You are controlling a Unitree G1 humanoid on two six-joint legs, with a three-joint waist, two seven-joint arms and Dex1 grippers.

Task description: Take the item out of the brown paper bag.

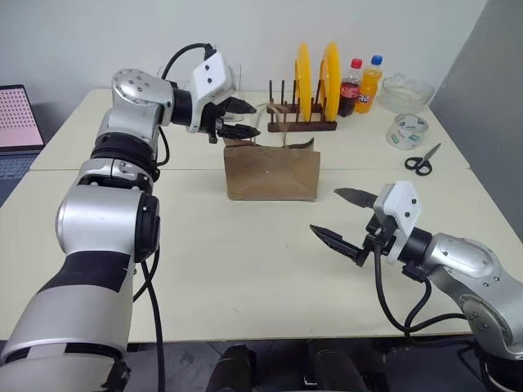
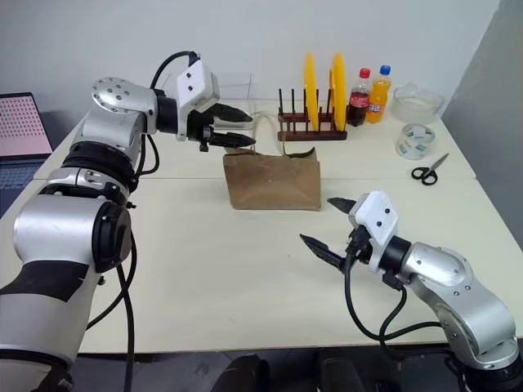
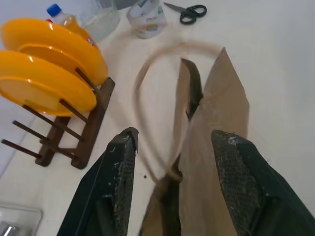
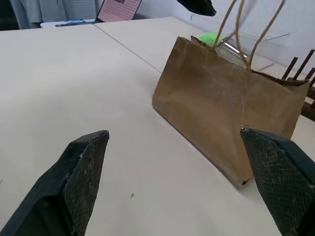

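The brown paper bag (image 1: 272,173) stands upright at mid-table, its tan cord handles (image 3: 142,98) looping up from the top. My left gripper (image 1: 249,118) hovers at the bag's upper left corner, open. In the left wrist view the bag's rim and one cord lie between the spread fingers (image 3: 123,167) without being pinched. Of the item I see a patch of green (image 4: 209,38) behind the bag; the rest is hidden by it. My right gripper (image 1: 327,211) is open and empty, low over the table, right of and nearer than the bag.
Behind the bag stands a wooden rack (image 1: 302,124) with two yellow plates (image 1: 317,77). To its right are a cola bottle (image 1: 350,88), an orange bottle (image 1: 369,84) and a glass bowl (image 1: 406,92). Tape (image 1: 406,131) and scissors (image 1: 422,159) lie far right. A laptop (image 1: 16,122) sits far left.
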